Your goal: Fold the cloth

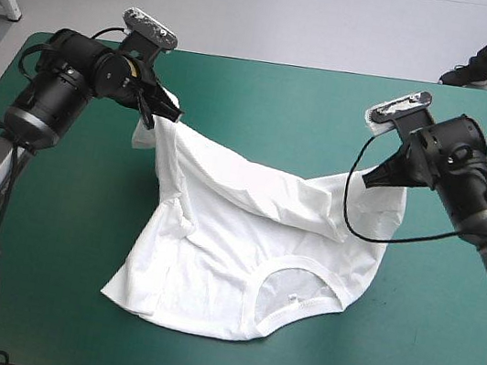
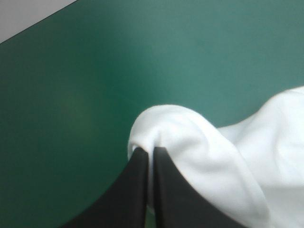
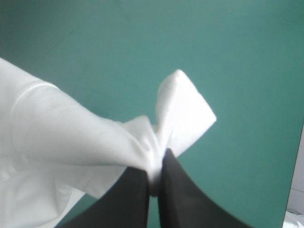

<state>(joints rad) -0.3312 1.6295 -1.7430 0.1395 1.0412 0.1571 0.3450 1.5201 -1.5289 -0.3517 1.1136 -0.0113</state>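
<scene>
The T-shirt is spread loosely over the middle of the teal-green cover, with its neckline turned toward the near edge and its far side raised off the table at two points. The far left corner is pinched by the left gripper, whose arm is brought in from the table's left side, with the wrist angled inward and slightly downward. In the left wrist view, the black fingers are seen pressed almost together, and a rounded fold of white fabric is clamped at their tips. The far right corner is gripped by the right gripper, its arm reaching in from the right and pointed toward the table's centre. In the right wrist view, a bunched tuft of the fabric is squeezed between the nearly closed fingers. Between the two held corners, the cloth is left sagging and wrinkled.
</scene>
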